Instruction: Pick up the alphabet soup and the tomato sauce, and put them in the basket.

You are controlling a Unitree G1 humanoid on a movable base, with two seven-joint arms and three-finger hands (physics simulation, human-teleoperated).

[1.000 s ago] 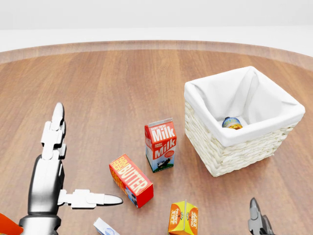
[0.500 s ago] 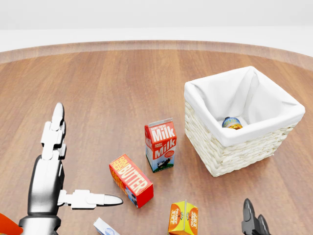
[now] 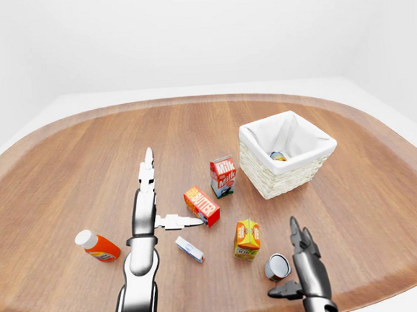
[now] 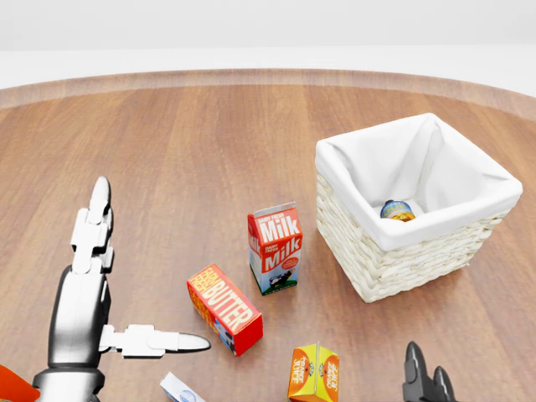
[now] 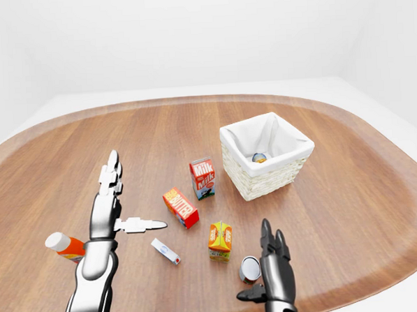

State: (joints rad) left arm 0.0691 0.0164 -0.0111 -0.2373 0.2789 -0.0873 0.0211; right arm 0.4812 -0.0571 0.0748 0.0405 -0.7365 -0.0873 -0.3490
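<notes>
One can's in the basket (image 4: 394, 251) already. 2nd can (image 3: 276, 266) lies on counter beside my right robot hand (image 3: 306, 263); both hands open, empty, incl. left robot hand (image 3: 151, 201).

Ten things are being counted on one wooden table (image 3: 68, 156) — one basket (image 3: 287, 155), two cans (image 3: 276, 266), three cartons (image 3: 223, 176), one bottle (image 3: 97, 246), one small packet (image 3: 189, 249), and two hands (image 3: 157, 207).
</notes>
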